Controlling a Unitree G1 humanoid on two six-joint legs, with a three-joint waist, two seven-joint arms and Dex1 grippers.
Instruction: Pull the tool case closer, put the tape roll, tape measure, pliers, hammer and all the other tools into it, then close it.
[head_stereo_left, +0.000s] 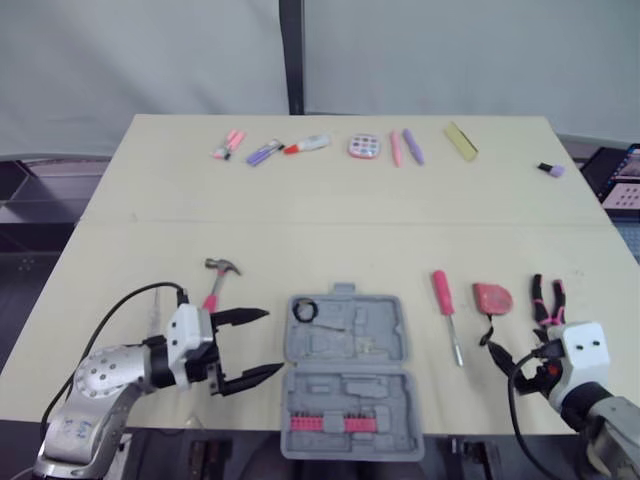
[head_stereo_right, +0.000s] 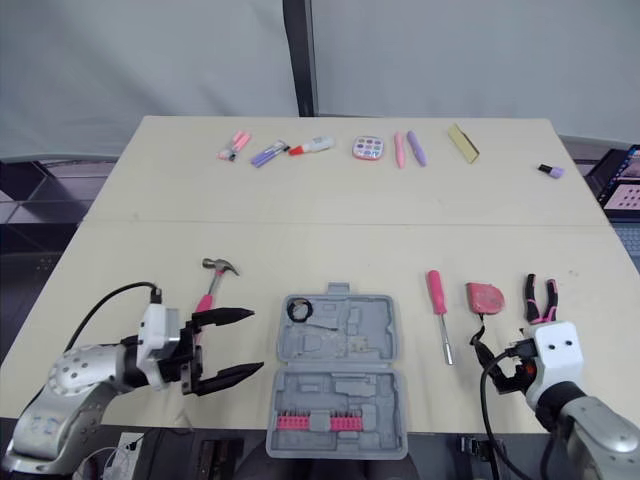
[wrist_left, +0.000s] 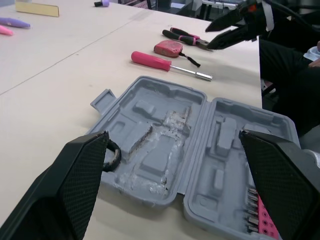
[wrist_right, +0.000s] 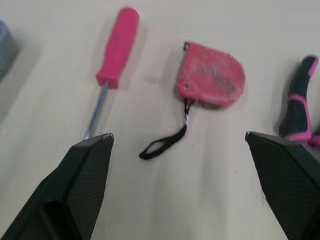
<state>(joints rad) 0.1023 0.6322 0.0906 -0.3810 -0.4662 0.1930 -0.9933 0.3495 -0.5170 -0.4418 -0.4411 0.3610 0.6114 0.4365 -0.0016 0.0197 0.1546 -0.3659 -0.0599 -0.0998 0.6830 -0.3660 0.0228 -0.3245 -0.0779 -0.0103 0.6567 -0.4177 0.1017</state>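
Observation:
The grey tool case lies open at the table's front edge, with a black tape roll in its far left corner and pink bits along its near edge. My left gripper is open just left of the case, its fingers pointing at it. The pink-handled hammer lies beyond that gripper. Right of the case lie a pink screwdriver, a red tape measure and pink-black pliers. My right gripper stands open just in front of the tape measure, empty.
A row of small things lines the far side of the table: markers, a glue tube, a round palette, a yellow block and a small purple item. A seam crosses the table's middle.

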